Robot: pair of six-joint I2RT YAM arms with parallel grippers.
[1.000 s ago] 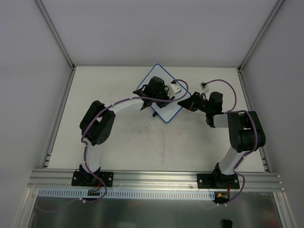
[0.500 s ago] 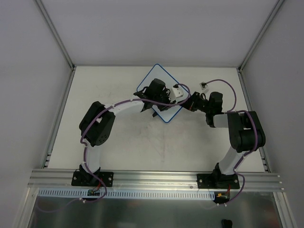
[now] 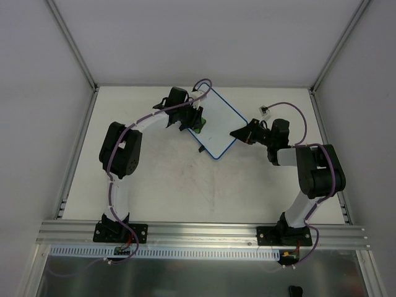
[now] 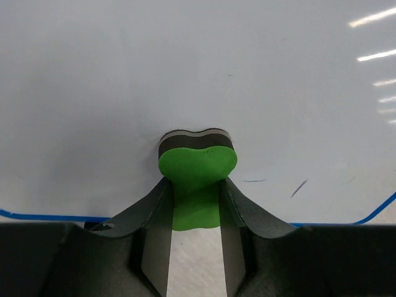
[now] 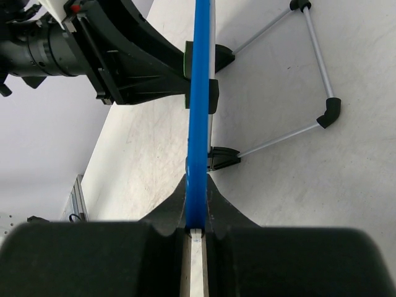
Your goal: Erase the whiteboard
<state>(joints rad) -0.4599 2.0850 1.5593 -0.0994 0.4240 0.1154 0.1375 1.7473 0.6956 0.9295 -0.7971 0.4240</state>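
Observation:
The whiteboard point(image 3: 220, 125), white with a thin blue rim, sits slanted at the table's far middle. My left gripper point(image 3: 193, 122) is at its left side, shut on a green eraser point(image 3: 197, 129). In the left wrist view the eraser point(image 4: 197, 162) presses its dark felt face against the whiteboard point(image 4: 185, 68), held by my left gripper point(image 4: 196, 187). Two short faint marks point(image 4: 299, 187) lie to its right. My right gripper point(image 3: 239, 133) is shut on the board's right edge. The right wrist view shows the blue rim point(image 5: 199, 93) edge-on inside that gripper point(image 5: 197, 184).
A wire stand with black feet point(image 5: 312, 68) lies on the table behind the board. A small white connector on a purple cable point(image 3: 266, 111) sits at the far right. Grey enclosure walls and aluminium rails point(image 3: 80, 148) border the table.
My left gripper has swept the eraser from the board's middle to its far left side. The right arm has held still on the board's edge.

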